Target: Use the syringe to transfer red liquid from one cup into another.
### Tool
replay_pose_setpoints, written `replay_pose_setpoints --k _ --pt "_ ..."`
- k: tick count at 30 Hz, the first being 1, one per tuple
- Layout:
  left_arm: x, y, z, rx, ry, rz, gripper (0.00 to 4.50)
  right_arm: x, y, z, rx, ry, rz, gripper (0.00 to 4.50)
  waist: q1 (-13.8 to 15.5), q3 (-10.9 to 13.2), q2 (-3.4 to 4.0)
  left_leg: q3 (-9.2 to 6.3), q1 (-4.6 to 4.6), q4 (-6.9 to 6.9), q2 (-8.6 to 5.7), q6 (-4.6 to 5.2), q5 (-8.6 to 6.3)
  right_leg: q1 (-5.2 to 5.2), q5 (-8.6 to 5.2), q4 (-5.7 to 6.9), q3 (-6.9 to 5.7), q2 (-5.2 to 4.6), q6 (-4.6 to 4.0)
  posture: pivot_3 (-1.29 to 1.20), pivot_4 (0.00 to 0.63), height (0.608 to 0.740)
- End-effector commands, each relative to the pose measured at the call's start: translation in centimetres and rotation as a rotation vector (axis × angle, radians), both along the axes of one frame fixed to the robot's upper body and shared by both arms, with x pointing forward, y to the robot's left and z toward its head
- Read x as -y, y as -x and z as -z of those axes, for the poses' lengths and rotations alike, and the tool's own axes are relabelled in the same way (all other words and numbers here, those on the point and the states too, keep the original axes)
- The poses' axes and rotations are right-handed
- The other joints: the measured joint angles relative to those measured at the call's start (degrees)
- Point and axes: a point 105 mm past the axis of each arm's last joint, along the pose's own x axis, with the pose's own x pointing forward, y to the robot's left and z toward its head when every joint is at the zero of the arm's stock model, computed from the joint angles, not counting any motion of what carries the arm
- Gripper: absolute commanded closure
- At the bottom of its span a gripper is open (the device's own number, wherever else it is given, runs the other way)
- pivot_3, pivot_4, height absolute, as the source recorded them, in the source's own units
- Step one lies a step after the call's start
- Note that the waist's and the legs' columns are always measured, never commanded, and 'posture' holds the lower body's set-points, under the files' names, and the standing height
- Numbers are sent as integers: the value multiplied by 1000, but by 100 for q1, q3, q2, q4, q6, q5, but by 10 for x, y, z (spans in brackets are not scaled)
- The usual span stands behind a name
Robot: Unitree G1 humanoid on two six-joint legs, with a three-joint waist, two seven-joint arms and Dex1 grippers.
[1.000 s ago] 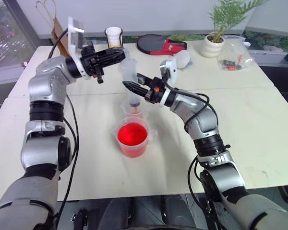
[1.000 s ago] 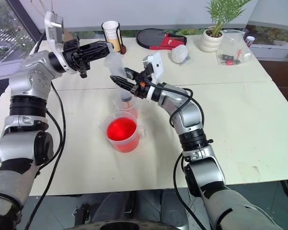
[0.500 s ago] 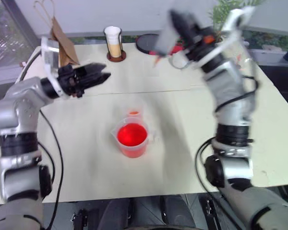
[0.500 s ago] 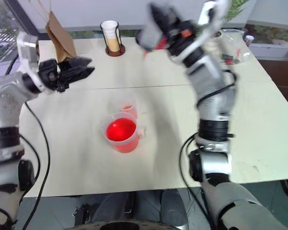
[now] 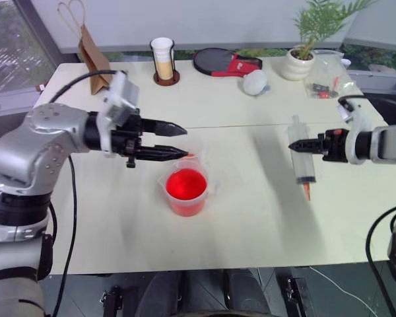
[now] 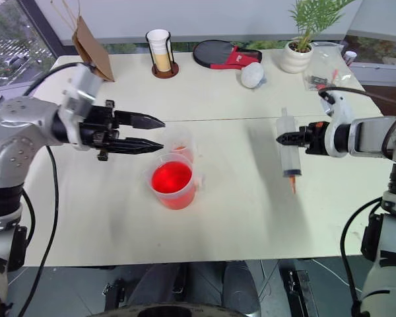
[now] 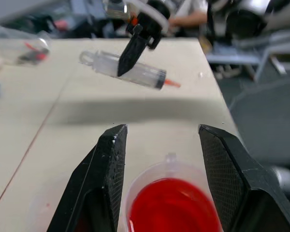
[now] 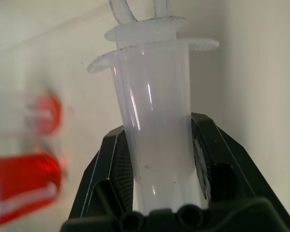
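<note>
Your right gripper [image 6: 282, 139], clamped on syringe [image 6: 287, 150], swung from clear cup [image 6: 178, 144] to beaker's [image 6: 172, 181] three o'clock; left gripper [image 6: 152, 134] parted, retreated. Transfer apparently finished.

Materials and surface finish

The syringe [image 5: 301, 157] barrel is clear, smooth, glossy plastic with an orange tip. The beaker [image 5: 186, 191] is clear plastic holding opaque red liquid [image 5: 185, 183]. Both rest over a matt, pale cream desk [image 5: 251, 218]. Left end effector [image 5: 181, 141] fingers [image 7: 105, 181] are matt black, finely textured plastic.
</note>
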Motion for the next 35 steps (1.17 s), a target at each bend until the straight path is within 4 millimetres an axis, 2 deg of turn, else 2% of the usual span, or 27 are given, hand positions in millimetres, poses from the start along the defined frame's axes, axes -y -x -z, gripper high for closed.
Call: replay_pose_setpoints --k 1,11,12,13,16,17,20,23,25,28,31,35 --pt "-3 -3 -8 51 -24 13 2118 8 7 7 -43 17 14 3124 5 0 0 -1 0 0 2 0 0 0 0 0 -1 3 0 0 150 739" --pt "-6 -8 -10 32 -26 -20 2118 7 1 41 -119 75 58 3124 46 1 -1 -5 -1 6 0 1 -1 2 0 0 0 3 3 0 150 739" --pt "-6 -8 -11 30 -19 -29 2073 8 -1 43 -116 89 68 2108 49 1 -1 -5 -1 6 0 1 -1 2 0 0 -1 3 3 0 150 739" --pt "-7 -8 -11 28 -15 -37 2073 10 -2 45 -113 105 73 1776 50 1 -1 -6 -1 6 -1 1 -1 2 1 0 0 3 4 0 150 739" --pt "-11 -11 -11 30 7 -82 2073 9 -5 44 -93 119 62 193 49 0 -1 -7 -1 6 -2 1 0 2 1 0 -1 3 4 0 150 739" --pt "-13 -13 -13 29 25 -100 2073 7 -6 42 -72 123 47 89 48 1 -2 -7 -1 6 -2 1 -1 3 1 0 -1 3 4 0 150 739" --pt "-24 -16 -19 3 99 -161 2073 -1 -8 24 27 89 -3 89 47 1 -1 -9 -1 7 -2 1 0 2 1 0 -1 3 5 0 150 739" --pt "-50 -20 -11 -39 137 -293 2073 11 -6 -5 309 193 -63 89 47 -1 2 -13 -1 3 -1 0 0 -1 2 2 -3 4 6 0 150 739" --pt "-71 -22 -4 -70 174 -398 2073 16 7 -19 486 197 -144 89 63 -1 1 -14 0 0 -1 3 -3 -1 -2 4 -4 4 15 0 150 739" --pt "-99 -26 2 -111 226 -532 2073 28 20 -35 647 128 -178 89 66 2 -4 -17 -1 7 -3 5 -4 4 -7 4 -4 3 24 0 150 739" --pt "-127 -22 27 -167 204 -655 2073 49 31 -19 627 133 -177 89 60 -2 -3 -16 6 10 -5 5 -4 16 -7 0 -2 1 24 0 150 739" --pt "-151 -8 61 -245 233 -798 2073 70 38 2 606 117 -92 89 50 -4 -1 -15 23 1 -3 4 -6 29 -7 -3 3 -2 23 0 150 739"
